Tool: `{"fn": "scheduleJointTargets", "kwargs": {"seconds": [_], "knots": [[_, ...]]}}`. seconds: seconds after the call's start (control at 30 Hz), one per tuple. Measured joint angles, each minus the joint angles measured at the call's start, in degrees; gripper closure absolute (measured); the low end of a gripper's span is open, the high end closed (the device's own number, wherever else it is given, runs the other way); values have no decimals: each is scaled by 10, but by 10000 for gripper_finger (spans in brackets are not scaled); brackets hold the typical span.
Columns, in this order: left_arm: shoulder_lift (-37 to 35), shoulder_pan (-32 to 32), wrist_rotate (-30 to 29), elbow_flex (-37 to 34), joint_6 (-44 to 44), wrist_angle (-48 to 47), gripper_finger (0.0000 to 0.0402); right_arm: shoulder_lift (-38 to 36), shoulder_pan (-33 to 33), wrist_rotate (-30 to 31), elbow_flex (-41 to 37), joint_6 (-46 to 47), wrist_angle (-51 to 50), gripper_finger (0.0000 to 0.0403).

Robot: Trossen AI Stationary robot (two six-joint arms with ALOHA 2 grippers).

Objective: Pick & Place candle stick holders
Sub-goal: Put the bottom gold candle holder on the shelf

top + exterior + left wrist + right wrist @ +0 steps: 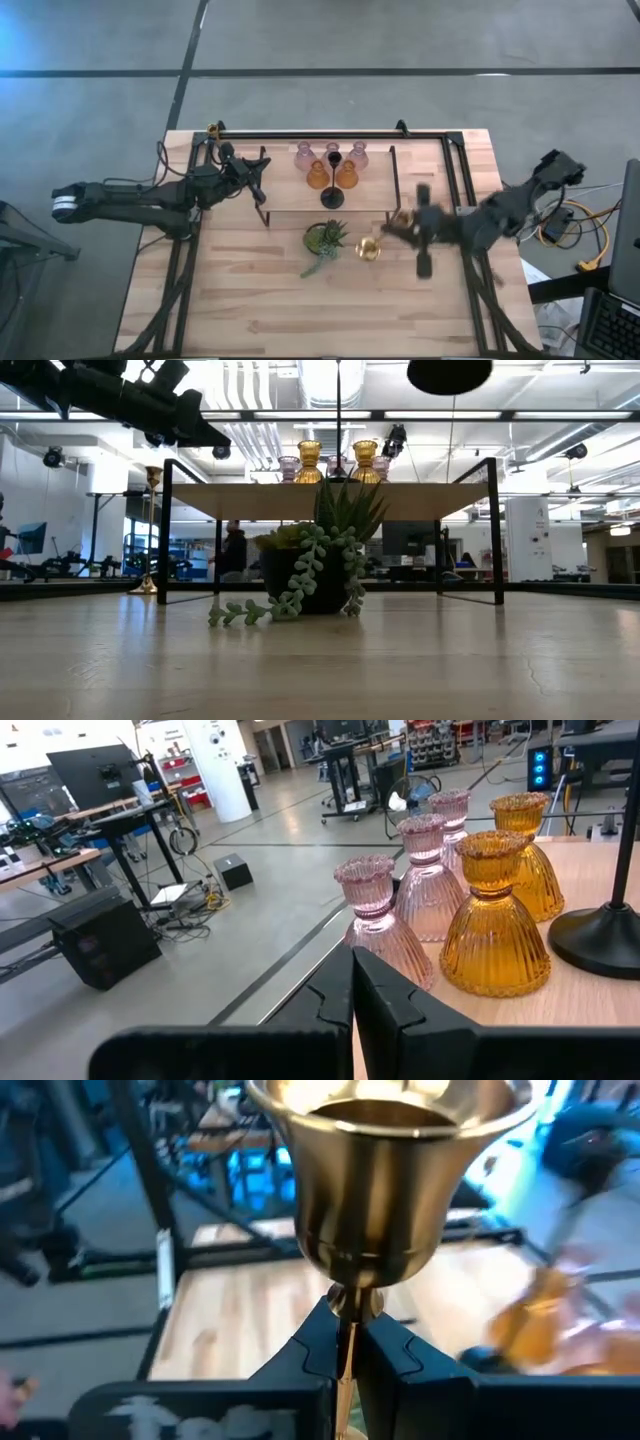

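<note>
A brass candle stick holder [385, 1175] stands upright with its slim stem pinched between the two fingers of the right gripper [347, 1348], its flared cup rising just above the fingertips. From above, this gripper [398, 226] sits near the right end of the raised shelf [290, 195], with a second brass holder [369, 249] on the table at the far left corner.

On the shelf, three pale pink glass holders [382, 928], two amber glass holders [497, 920] and a black holder [332, 196] stand clustered together.

The left gripper [353, 988], fingers pressed together on nothing, waits at the shelf's left end, near the closest pink holder but apart from it.
</note>
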Motion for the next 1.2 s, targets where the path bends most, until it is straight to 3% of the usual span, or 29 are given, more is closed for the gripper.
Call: {"fn": "scheduleJointTargets", "kwargs": {"seconds": [0.37,0.6,0.8,1.2], "knots": [[0,0,0,0,0,0,394,-99,-129,-5,0,-32,-79,394],[0,0,0,0,0,-1,394,-97,-215,-11,0,-45,-102,394],[0,0,0,0,0,-1,394,-90,-289,-78,0,-38,-103,394],[0,0,0,0,0,-1,394,-42,-373,-146,0,-59,-104,394]]}}
